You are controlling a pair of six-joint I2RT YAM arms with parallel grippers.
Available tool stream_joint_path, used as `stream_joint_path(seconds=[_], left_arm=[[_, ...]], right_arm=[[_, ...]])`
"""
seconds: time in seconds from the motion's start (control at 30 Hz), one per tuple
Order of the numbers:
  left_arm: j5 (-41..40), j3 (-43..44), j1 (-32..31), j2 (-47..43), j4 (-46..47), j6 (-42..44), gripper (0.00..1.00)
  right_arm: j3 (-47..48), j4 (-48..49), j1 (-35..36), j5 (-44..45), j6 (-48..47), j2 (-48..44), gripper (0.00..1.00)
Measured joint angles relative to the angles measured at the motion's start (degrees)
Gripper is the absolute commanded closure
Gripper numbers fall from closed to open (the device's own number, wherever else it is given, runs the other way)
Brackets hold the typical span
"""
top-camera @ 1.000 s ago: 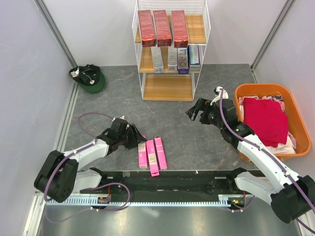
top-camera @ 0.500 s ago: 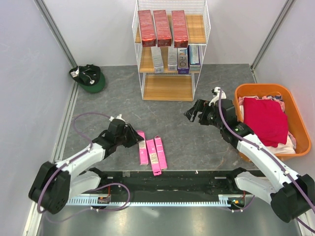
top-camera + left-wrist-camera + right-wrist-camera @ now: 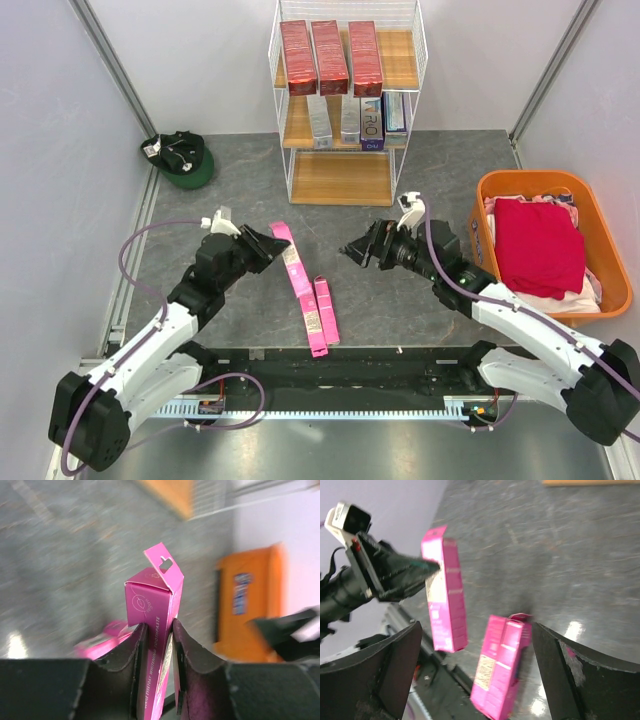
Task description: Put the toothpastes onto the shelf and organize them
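Observation:
My left gripper is shut on one bright pink toothpaste box and holds it tilted above the floor. In the left wrist view this box stands up between both fingers. Two more pink toothpastes lie side by side on the floor by the near rail; the right wrist view shows them under my open, empty right gripper, with the held box beside them. The right gripper hovers mid-floor. The shelf holds three dark red boxes on top, with silver, blue and purple ones below.
An orange tub with red and pink cloth stands at the right. A dark green cap lies at the back left. The shelf's lowest board is bare wood. A black rail runs along the near edge.
My left gripper has shut on the leftmost pink box and lifted it up and away from the other two. The right arm has swung left toward the middle of the floor.

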Motion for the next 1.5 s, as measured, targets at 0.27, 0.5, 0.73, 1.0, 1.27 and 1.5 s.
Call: stream_joint_path(seconds=[0.27, 0.5, 0.73, 1.0, 1.27, 1.5], left_arm=[[-0.74, -5.73, 0.15, -0.57, 21.51, -10.86, 0.75], [-1.42, -7.82, 0.35, 2.49, 33.75, -16.13, 0.75], [-0.87, -7.82, 0.35, 5.31, 40.24, -18.45, 0.76], [0.72, -7.82, 0.35, 6.95, 43.76, -19.76, 0.77], [1.84, -7.82, 0.35, 7.67, 46.12, -21.00, 0.76], [1.55, -8.46, 0.61, 7.65, 46.93, -21.18, 0.33]], right_arm=[[-9.46, 13.05, 1.36, -5.14, 9.18, -0.20, 0.02], [-11.26, 24.76, 2.27, -9.38, 14.19, 1.75, 0.08], [-11.23, 30.95, 5.11, -12.63, 15.98, 9.49, 0.17], [-11.08, 34.51, 6.49, -12.59, 16.15, 11.37, 0.25], [-8.70, 38.49, 6.49, -12.13, 16.31, 15.32, 0.61], [-8.57, 39.45, 6.58, -11.82, 16.48, 16.13, 0.77]])
